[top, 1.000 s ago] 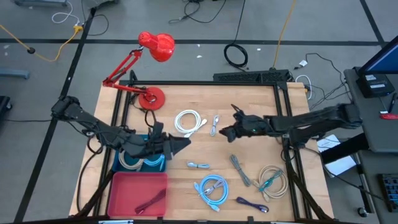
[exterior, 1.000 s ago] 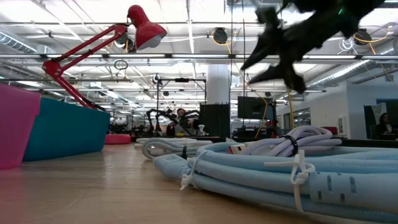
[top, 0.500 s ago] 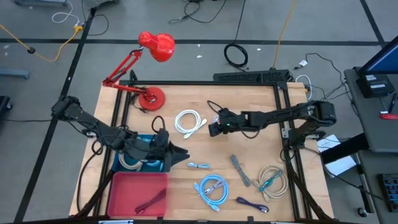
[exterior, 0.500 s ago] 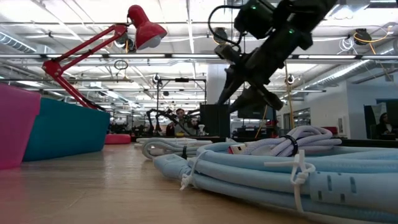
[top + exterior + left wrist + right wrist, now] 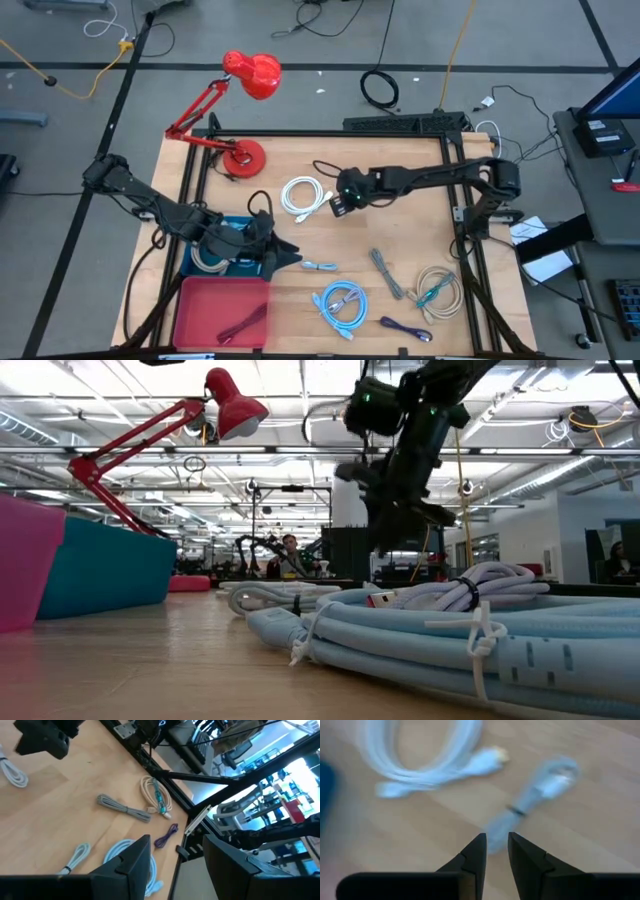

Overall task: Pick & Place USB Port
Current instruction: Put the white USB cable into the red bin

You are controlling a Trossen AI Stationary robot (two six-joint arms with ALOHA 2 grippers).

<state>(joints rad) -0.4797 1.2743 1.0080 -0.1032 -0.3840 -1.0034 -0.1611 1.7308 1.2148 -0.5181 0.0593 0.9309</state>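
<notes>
- Right gripper (image 5: 335,206) hangs over the middle of the desk (image 5: 420,170), just beside the white coiled cable (image 5: 301,194). From its wrist camera I see its fingers (image 5: 472,855) set with only a narrow gap between them and nothing held.
- Straight ahead of those fingers lies the small grey bundled cable (image 5: 535,795), bound at its middle by a dark tie, apart from the white coil's plug end. I judge this to be the piece I am going for.
- To do this well, I would open wider before coming down, centre the gap over the tied middle of the bundle, and turn the wrist so the fingers cross it rather than run along it.
- I would keep clear of the white coil's plug, which lies near enough to be caught as well.
- Left gripper (image 5: 290,255) waits at the edge of the teal bin (image 5: 222,228), fingers open and empty, with the pink bin (image 5: 200,300) just beside it.
- Which bin should take the cable I cannot tell.
</notes>
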